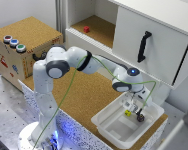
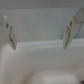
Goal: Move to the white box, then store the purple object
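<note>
The white box (image 1: 110,126) stands on the cork table at the exterior view's lower right. My gripper (image 1: 136,107) hangs over its far half, pointing down into it. The wrist view shows the gripper (image 2: 41,34) open, its two fingers (image 2: 9,35) wide apart with the blurred white rim of the box (image 2: 42,62) and the grey surface beyond it between them. On the box floor just below the gripper lies a small dark object (image 1: 140,118) that looks purplish, which I take for the purple object. A small yellow object (image 1: 127,113) lies beside it.
A big white cabinet with a black handle (image 1: 144,46) rises right behind the box. On its open cork shelf sits a red block (image 1: 86,29). A cork-topped crate with coloured buttons (image 1: 14,42) stands at the exterior view's left. The robot base (image 1: 44,135) is in front.
</note>
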Robot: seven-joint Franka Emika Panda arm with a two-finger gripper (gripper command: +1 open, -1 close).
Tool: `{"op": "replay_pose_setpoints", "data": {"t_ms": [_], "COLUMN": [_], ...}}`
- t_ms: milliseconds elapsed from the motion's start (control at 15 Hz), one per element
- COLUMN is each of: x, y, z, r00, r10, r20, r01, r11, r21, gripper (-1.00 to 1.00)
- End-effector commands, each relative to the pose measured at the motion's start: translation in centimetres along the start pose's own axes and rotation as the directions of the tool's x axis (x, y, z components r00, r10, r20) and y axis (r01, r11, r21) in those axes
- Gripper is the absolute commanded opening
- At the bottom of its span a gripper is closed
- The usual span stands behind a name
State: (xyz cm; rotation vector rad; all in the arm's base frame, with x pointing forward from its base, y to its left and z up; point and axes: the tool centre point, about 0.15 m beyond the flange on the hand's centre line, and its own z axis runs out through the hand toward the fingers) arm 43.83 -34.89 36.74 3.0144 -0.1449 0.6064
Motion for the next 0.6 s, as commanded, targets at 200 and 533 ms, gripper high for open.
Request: {"op": "replay_pose_setpoints", "data": {"t_ms": [200,533], "x": [-3.0,-2.2], "y": [-24.7,-37.8], "z": [-10.4,-13.0], "r00": [0.978,0.920], "r10": [-0.117,-0.295], "r20": [-0.174,-0.258], "r01": [0.132,0.338], "r11": [0.989,0.931], "r21": [0.072,0.140], "gripper": [1.00,1.00]}}
